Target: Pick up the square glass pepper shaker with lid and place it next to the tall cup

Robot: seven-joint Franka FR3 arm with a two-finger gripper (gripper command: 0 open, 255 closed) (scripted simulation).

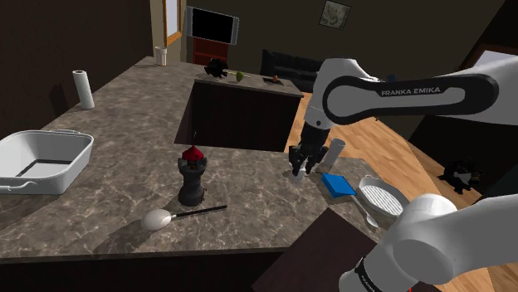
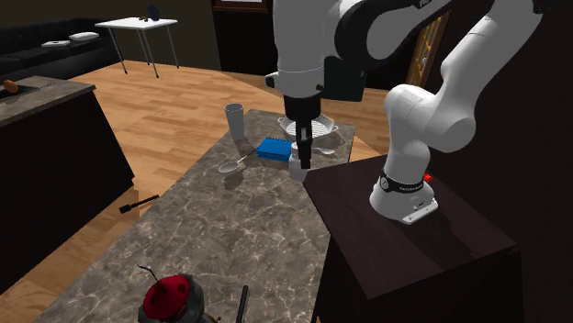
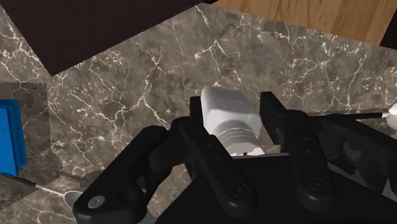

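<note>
Here we go: the all-black two-finger gripper (image 3: 230, 111) is down over the small white-grey square pepper shaker w/ ribbed lid (image 3: 228, 118), near the stand-side edge of the dark veined-stone countertop (image 3: 146, 83). Wrist view shows a black finger against each flat side of the shaker, no gap I can make out, so the jaws are clamped on it. Shaker's upright, long axis running along the fingers. Base is at or just off the stone, can't tell which.

Key relation now: the tall pale-grey cup (image 2: 235, 119) stands toward the second ext. view's upper left of the shaker, out by the counter edge over the wood floor. A flat blue block (image 2: 273, 149) lies close to that line, w/ a grey spoon (image 2: 230, 167) just beside it.

Next move, I'd judge — lift straight, carry past the block, then set down just beside the cup w/o knocking it.
</note>
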